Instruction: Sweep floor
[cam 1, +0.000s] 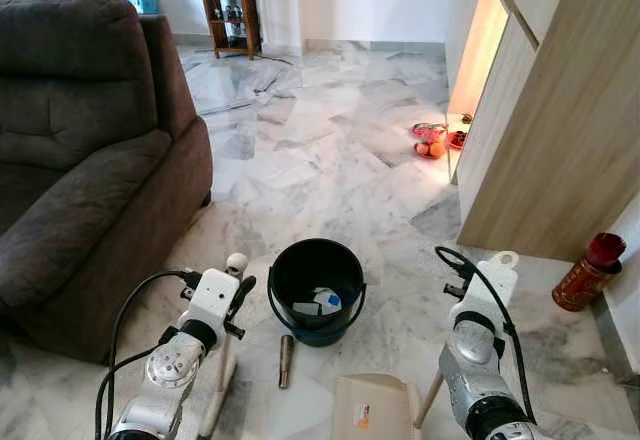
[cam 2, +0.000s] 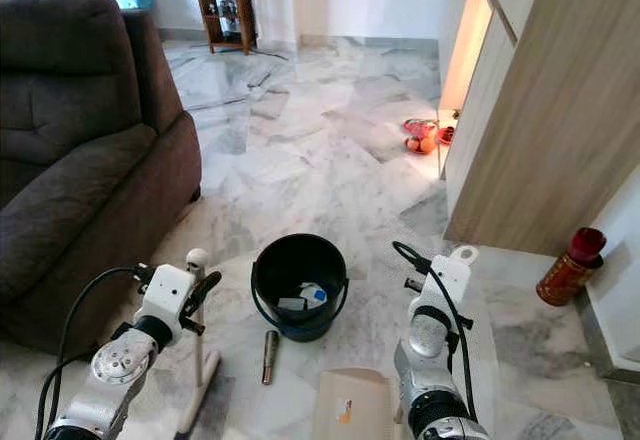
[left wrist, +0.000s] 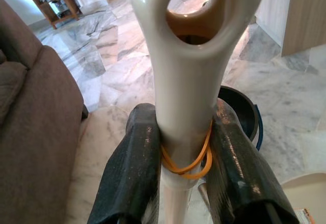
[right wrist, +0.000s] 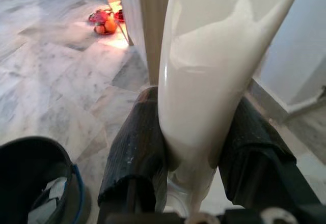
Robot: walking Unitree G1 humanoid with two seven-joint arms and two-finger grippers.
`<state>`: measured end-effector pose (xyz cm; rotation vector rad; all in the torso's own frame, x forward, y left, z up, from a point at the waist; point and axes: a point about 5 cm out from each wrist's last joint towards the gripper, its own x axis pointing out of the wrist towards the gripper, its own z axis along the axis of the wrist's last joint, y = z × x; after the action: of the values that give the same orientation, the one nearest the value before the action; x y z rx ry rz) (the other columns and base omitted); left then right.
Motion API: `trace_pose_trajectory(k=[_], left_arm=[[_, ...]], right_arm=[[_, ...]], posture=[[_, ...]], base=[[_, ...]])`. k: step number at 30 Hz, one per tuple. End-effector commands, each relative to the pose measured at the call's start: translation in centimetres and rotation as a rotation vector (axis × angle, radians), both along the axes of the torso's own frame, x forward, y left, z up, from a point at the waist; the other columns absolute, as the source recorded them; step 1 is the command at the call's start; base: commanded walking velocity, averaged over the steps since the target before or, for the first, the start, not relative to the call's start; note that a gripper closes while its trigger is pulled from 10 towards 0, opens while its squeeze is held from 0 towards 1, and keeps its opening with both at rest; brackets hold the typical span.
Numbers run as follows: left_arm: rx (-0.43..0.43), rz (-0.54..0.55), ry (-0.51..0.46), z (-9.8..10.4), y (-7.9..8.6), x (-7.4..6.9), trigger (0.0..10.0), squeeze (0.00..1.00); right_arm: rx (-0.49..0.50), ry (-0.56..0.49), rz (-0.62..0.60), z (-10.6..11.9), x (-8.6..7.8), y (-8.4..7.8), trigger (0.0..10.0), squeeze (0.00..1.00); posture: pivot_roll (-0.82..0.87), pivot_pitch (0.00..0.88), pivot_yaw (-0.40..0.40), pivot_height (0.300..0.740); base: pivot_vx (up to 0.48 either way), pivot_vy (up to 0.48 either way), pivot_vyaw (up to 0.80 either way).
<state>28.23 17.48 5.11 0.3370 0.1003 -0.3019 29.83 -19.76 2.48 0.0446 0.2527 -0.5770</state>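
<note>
Two grippers, each clamped on one white handle.
Left gripper (left wrist: 186,183) grips the broom (cam 1: 218,385); right gripper (right wrist: 198,168) grips the dustpan (cam 1: 375,405). One bucket (cam 1: 316,290) between.

The robot has two silver arms, and both reach forward and down in front of it. The left arm is low on the left side, with black wires looping beside it. Its left hand (cam 1: 236,295) has two long black fingers (left wrist: 127,173), one on each side of a white handle (left wrist: 186,96), and they squeeze it tight. The right arm is low on the right side, with a black wire curving over its wrist. Its right hand (right wrist: 191,152) also has two black fingers (right wrist: 135,152), and they are closed on another cream-white handle (right wrist: 204,76). Both wrists point away from the robot's body.
</note>
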Motion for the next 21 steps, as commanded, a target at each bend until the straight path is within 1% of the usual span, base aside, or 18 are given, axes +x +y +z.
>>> trace_pose_trajectory(k=[1,3,6,9,12,21], left_arm=[[0.033,-0.028,-0.04,0.9,-0.1,0.2,10.0,0.0],[0.042,-0.033,-0.046,1.0,-0.1,0.2,10.0,0.0],[0.062,-0.046,-0.051,1.0,-0.2,0.1,10.0,0.0],[0.059,-0.044,-0.052,1.0,-0.2,0.1,10.0,0.0],[0.06,-0.044,-0.055,1.0,-0.3,0.1,10.0,0.0],[0.066,-0.05,-0.056,0.9,-0.5,-0.1,10.0,0.0]], right_arm=[[0.035,-0.049,-0.011,0.6,0.5,0.4,10.0,0.0],[0.07,-0.066,0.009,0.7,0.6,0.7,10.0,0.0],[0.127,-0.095,0.075,0.6,0.8,1.7,10.0,0.0],[0.125,-0.102,0.099,0.6,0.8,2.1,10.0,0.0],[0.115,-0.086,0.128,0.3,0.7,2.5,10.0,0.0],[0.085,-0.124,0.142,0.9,0.9,2.4,10.0,0.0]], posture=[[0.14,0.0,0.034,0.74],[0.14,0.0,0.033,0.74],[0.14,0.0,0.032,0.74],[0.14,0.0,0.031,0.74],[0.14,0.0,0.029,0.74],[0.15,0.0,0.028,0.74]], base=[[0.0,0.0,0.0],[0.0,0.0,0.0],[0.0,0.0,0.0],[0.0,0.0,0.0],[0.0,0.0,0.0],[0.0,0.0,0.0]])
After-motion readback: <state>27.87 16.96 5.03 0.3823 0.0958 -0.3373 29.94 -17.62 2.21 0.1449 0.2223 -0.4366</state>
